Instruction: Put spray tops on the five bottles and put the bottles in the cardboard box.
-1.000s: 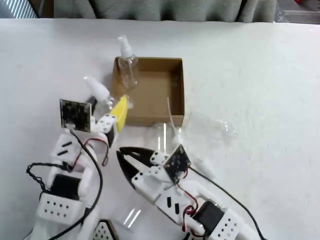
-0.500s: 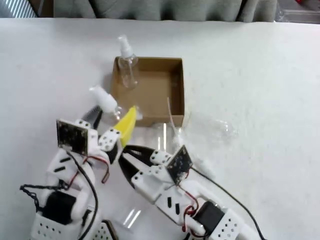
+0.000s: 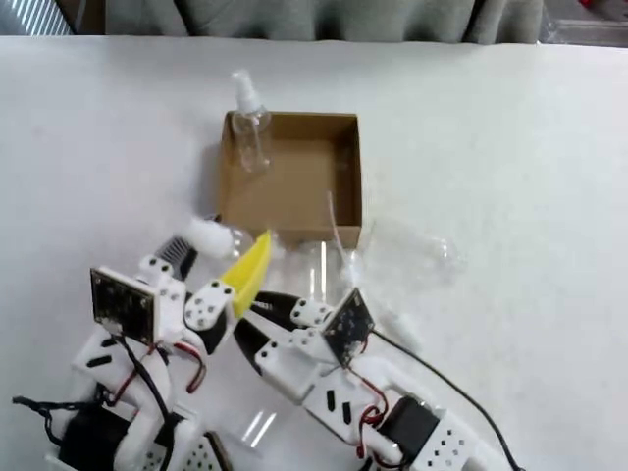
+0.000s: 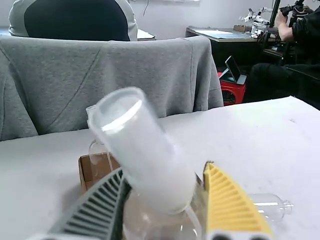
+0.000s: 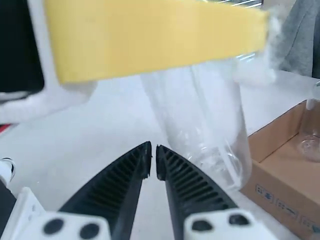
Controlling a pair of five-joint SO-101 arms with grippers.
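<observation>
Early going, we judge: one capped bottle [image 3: 251, 132] stands in the cardboard box [image 3: 294, 186] at its eleven o'clock corner, our left gripper [image 3: 221, 245] clamps a second bottle [image 4: 145, 150] just outside at seven o'clock, the right gripper [image 5: 150, 150] is closed empty, and an uncapped bottle [image 3: 417, 247] lies at four o'clock.

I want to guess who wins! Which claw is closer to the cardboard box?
Left. The left claw, holding a spray bottle, is at the cardboard box's near corner; the right claw sits behind it, farther off.
</observation>
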